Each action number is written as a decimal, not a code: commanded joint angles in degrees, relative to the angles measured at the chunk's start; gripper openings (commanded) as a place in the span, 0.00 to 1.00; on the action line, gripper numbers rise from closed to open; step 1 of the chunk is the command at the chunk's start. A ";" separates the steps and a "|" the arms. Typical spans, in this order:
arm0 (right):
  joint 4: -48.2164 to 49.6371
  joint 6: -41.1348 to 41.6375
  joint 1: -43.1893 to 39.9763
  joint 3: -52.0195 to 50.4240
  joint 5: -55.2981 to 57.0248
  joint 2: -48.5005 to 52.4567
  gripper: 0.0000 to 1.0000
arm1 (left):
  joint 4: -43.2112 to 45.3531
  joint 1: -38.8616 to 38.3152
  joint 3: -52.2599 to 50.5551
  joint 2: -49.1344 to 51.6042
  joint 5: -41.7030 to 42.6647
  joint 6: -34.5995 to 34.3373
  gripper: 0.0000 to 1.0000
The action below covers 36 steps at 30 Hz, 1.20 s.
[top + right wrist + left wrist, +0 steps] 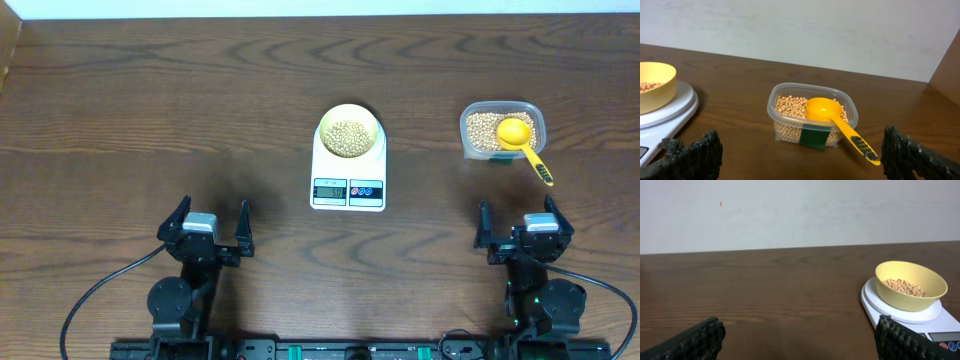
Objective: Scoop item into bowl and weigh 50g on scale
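Beans [348, 138] lie in the bowl [349, 114] on the scale [348, 200]. The scoop [520, 138] rests in the tub [468, 128], right. The left end effector [215, 208] and right end effector [517, 209] stand wide and empty. Likely finished, but the readout is illegible.

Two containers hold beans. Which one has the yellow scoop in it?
The clear rectangular tub on the right, not the round bowl on the scale; the scoop lies in it, handle over the rim.
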 commanded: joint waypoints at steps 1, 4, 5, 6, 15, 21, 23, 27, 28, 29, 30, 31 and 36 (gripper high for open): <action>-0.22 0.63 0.37 -0.11 -0.33 -0.42 0.99 | 0.17 0.33 -1.29 -2.27 -0.81 -0.50 0.98; -0.20 0.63 0.37 -0.11 -0.33 -0.42 0.99 | 0.35 0.33 -1.95 -2.27 -1.53 -0.52 0.98; -0.22 0.63 0.37 -0.11 -0.33 -0.42 0.99 | 0.33 0.33 -2.12 -2.27 -1.84 -0.52 0.98; -0.20 0.63 0.37 -0.11 -0.33 -0.42 0.99 | 0.35 0.33 -2.40 -2.27 -1.86 -0.50 0.97; -0.22 0.66 0.37 -0.11 -0.33 -0.42 0.99 | -0.59 0.33 -4.55 -2.27 -1.97 -0.50 0.98; -0.20 0.66 0.37 -0.11 -0.35 -0.42 0.99 | -0.66 0.33 -4.55 -2.27 -2.69 -0.48 0.98; -0.20 0.66 0.37 -0.11 -0.33 -0.42 0.99 | -0.59 0.33 -4.55 -2.27 -2.69 -0.48 0.98; -0.22 0.66 0.37 -0.11 -0.33 -0.42 0.99 | -0.59 0.33 -4.55 -2.14 -2.69 -0.48 0.98; -0.22 0.63 0.37 -0.11 -0.33 -0.42 0.99 | -0.59 0.33 -4.55 -2.08 -2.69 -0.48 0.98; -0.22 0.66 0.37 -0.11 -0.33 -0.42 0.99 | -0.59 0.33 -4.55 -2.05 -2.69 -0.48 0.98; -0.22 0.63 0.37 -0.11 -0.33 -0.42 0.99 | -0.59 0.33 -4.55 -2.03 -2.69 -0.48 0.97; -0.20 0.63 0.37 -0.11 -0.33 -0.42 0.99 | -0.59 0.33 -4.55 -2.03 -2.69 -0.48 0.98; -0.20 0.66 0.37 -0.11 -0.33 -0.42 0.99 | -0.59 0.33 -4.55 -2.03 -2.69 -0.48 0.97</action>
